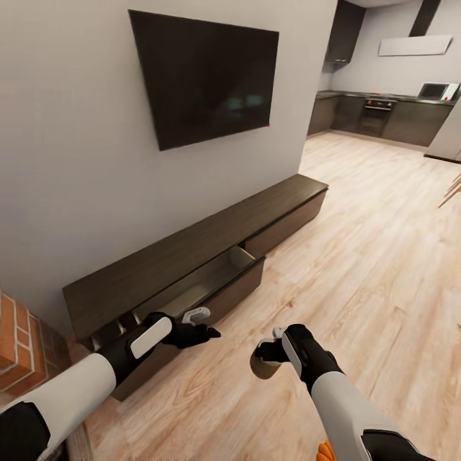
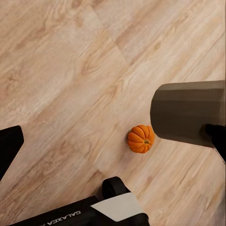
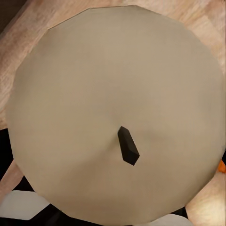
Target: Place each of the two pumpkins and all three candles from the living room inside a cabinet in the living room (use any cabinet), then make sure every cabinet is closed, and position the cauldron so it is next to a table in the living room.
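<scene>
The low dark-brown cabinet runs along the wall, with one drawer pulled out and its pale inside holding some dark things at the left end. My left gripper hovers just in front of that drawer, open with nothing between its fingers. A squat beige candle hangs over the floor with my right gripper shut on it. The right wrist view looks onto the candle top and its dark wick. The left wrist view shows the candle from the side and an orange pumpkin on the floor. An orange sliver peeks beside my right arm.
A large dark TV hangs on the wall above the cabinet. A brick corner stands at the near left. Wooden floor stretches right toward grey kitchen units at the back. Pale wooden legs poke in at the right edge.
</scene>
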`<state>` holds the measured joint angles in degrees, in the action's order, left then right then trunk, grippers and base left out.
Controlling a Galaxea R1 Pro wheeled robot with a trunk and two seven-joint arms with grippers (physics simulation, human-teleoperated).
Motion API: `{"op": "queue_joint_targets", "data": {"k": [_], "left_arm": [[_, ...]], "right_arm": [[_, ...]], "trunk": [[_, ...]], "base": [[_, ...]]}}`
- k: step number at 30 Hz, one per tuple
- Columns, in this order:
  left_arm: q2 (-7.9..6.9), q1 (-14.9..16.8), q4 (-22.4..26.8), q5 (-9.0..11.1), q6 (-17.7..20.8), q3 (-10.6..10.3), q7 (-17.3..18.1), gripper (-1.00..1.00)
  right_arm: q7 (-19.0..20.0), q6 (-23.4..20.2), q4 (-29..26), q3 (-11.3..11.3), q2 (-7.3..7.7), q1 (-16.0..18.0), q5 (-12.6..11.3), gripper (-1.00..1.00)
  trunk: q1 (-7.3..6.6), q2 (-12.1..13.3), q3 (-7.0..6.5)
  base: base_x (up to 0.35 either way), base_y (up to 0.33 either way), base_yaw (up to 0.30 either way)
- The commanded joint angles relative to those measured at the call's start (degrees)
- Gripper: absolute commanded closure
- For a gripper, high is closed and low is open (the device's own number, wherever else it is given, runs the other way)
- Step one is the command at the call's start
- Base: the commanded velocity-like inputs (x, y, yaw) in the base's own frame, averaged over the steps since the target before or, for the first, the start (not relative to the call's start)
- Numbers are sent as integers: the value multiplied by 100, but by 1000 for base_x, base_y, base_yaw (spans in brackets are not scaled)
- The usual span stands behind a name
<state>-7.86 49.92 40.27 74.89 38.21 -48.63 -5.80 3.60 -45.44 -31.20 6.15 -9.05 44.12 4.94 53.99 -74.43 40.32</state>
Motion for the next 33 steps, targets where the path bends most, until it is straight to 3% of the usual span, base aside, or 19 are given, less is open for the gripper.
{"op": "queue_joint_targets", "data": {"k": [1, 25, 33], "left_arm": [[-2, 0, -1, 3, -37, 0, 0, -100], [-19, 0, -2, 8, -86, 28, 0, -100], [-22, 0, -7, 8, -311, 19, 0, -100]], "right_arm": [[1, 0, 0, 0, 0, 0, -2, 100], [1, 0, -9, 0, 0, 0, -2, 100], [1, 0, -9, 0, 0, 0, -2, 100]], "trunk": [[0, 0, 0], [0, 0, 0], [0, 0, 0]], "base": [[5, -17, 289], [19, 0, 289], [112, 0, 289]]}}
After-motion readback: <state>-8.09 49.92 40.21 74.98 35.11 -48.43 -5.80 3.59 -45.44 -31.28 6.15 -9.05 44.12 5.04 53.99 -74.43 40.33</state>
